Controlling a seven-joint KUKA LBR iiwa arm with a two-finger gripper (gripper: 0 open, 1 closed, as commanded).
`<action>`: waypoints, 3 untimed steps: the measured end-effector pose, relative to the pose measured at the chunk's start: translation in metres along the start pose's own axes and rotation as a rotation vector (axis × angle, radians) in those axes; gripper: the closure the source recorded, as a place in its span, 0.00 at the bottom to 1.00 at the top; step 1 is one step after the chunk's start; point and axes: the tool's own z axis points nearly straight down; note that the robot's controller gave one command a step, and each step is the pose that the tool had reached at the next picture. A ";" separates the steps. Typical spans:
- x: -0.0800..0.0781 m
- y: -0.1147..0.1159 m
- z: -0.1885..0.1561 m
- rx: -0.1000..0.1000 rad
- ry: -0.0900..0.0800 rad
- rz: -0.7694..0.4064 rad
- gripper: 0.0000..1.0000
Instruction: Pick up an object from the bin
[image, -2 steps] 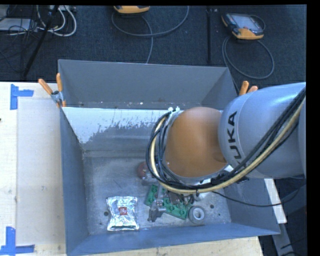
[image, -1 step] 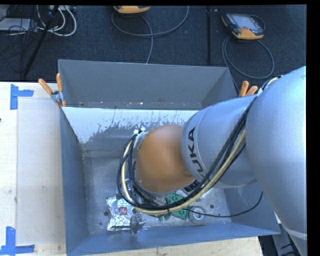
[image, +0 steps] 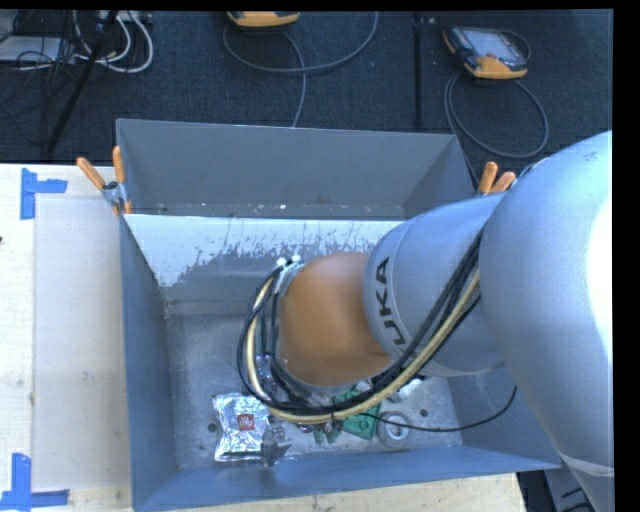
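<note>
The end effector sits low in the near left of the grey metal bin, right at the crinkled silver foil packet, its width impossible to tell: likely the grasp step, next calling for a firm close and lift.

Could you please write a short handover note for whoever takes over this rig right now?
Gripper: down in the bin, under the orange wrist cover, at the right edge of a crinkled silver foil packet. A hold on it cannot be confirmed.
Nearby on the floor to the right: a green item and a metal ring.
Done: the arm is at floor level by the packet.
Left: secure one thing and lift it out.
</note>
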 end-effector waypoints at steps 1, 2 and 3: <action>0.001 0.004 -0.016 -0.001 -0.003 0.127 0.00; -0.009 0.009 0.036 -0.003 -0.007 0.239 0.00; -0.010 0.009 0.035 -0.002 -0.003 0.241 0.00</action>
